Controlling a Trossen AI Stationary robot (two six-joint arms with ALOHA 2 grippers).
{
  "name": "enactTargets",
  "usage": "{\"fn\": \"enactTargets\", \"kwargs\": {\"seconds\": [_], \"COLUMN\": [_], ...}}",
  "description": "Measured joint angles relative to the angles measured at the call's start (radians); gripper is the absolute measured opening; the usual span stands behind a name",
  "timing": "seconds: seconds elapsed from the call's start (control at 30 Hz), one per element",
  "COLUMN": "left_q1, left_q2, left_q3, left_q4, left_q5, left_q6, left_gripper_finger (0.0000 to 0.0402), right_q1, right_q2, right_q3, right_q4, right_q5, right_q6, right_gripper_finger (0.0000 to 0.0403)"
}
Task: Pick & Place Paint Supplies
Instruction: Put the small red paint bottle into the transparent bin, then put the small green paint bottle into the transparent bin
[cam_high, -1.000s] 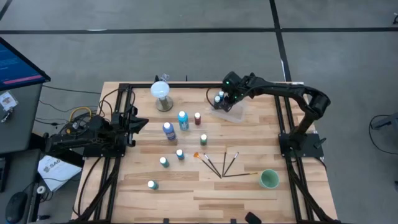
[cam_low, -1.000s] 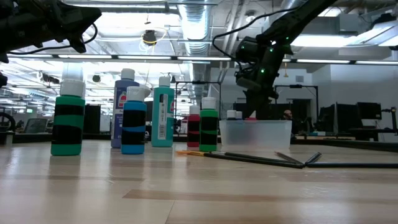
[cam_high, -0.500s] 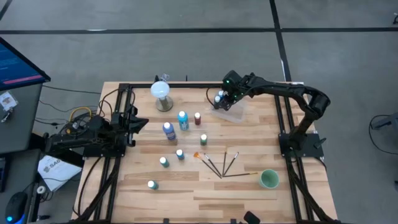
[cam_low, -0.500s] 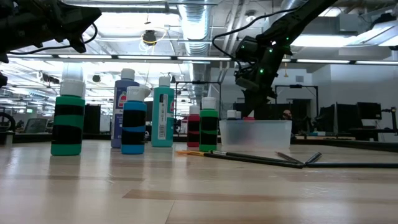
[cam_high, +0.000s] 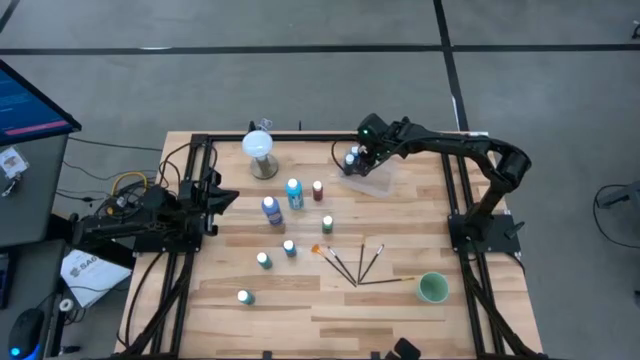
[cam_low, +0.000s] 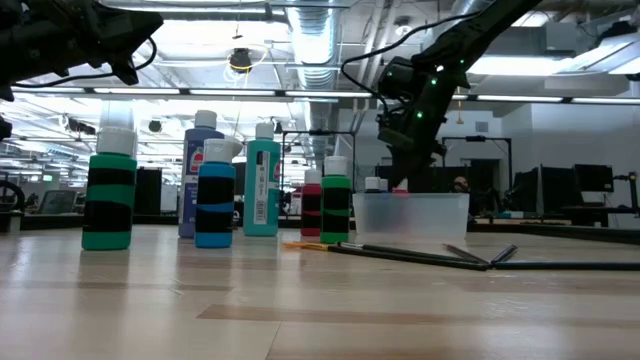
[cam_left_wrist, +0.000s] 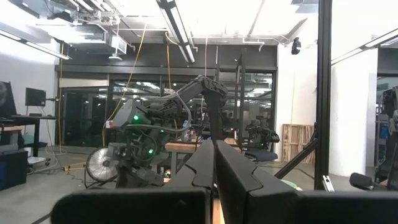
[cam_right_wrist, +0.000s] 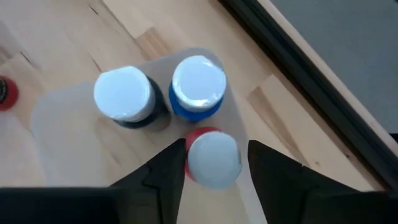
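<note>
A clear tray (cam_right_wrist: 68, 149) at the table's far right holds three white-capped bottles: a dark one (cam_right_wrist: 123, 94), a blue one (cam_right_wrist: 198, 84) and a red one (cam_right_wrist: 213, 160), all upright. My right gripper (cam_right_wrist: 216, 150) points down into the tray (cam_high: 370, 178), open, one finger on either side of the red bottle. Several more bottles (cam_high: 272, 208) stand mid-table, and thin brushes (cam_high: 355, 265) lie nearer the front. My left gripper (cam_left_wrist: 214, 163) is shut and raised at the table's left side (cam_high: 225, 197), holding nothing. My right gripper comes at the red bottle's cap (cam_right_wrist: 219, 174) from above. A gap shows between the cap and one finger (cam_right_wrist: 267, 168). Whether the other finger (cam_right_wrist: 171, 171) touches the bottle's red side, I cannot tell. The bottle stands upright on the tray's floor.
A white globe on a round base (cam_high: 260, 147) stands at the far left. A green cup (cam_high: 432, 288) sits near the front right, beside the brushes. Black frame rails (cam_high: 455, 180) run along the table's left and right sides.
</note>
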Motion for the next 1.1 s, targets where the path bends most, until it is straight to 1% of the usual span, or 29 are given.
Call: {"fn": "enactTargets", "kwargs": {"seconds": [0.13, 0.3, 0.47, 0.6, 0.67, 0.9, 1.1], "left_q1": [0.0, 0.0, 0.0, 0.0, 0.0, 0.0, 0.0], "left_q2": [0.0, 0.0, 0.0, 0.0, 0.0, 0.0, 0.0], "left_q3": [0.0, 0.0, 0.0, 0.0, 0.0, 0.0, 0.0], "left_q4": [0.0, 0.004, 0.004, 0.006, 0.006, 0.013, 0.017], "left_q5": [0.0, 0.0, 0.0, 0.0, 0.0, 0.0, 0.0], "left_q6": [0.0, 0.0, 0.0, 0.0, 0.0, 0.0, 0.0], "left_gripper_finger": [0.0002, 0.0002, 0.0002, 0.0002, 0.0002, 0.0002, 0.0002], "right_q1": [0.0, 0.002, 0.043, 0.125, 0.179, 0.376, 0.488], "right_q2": [-0.019, -0.066, -0.118, -0.138, -0.138, -0.077, -0.033], "right_q3": [0.005, 0.055, 0.091, 0.098, 0.098, 0.097, 0.097], "right_q4": [0.001, -0.019, -0.024, -0.024, -0.025, -0.008, 0.044], "right_q5": [0.0, -0.001, -0.018, -0.108, -0.128, -0.132, -0.132], "right_q6": [-0.017, -0.019, -0.02, -0.028, -0.049, -0.069, -0.07], "right_gripper_finger": [0.0188, 0.0213, 0.0221, 0.022, 0.0219, 0.0221, 0.0221]}}
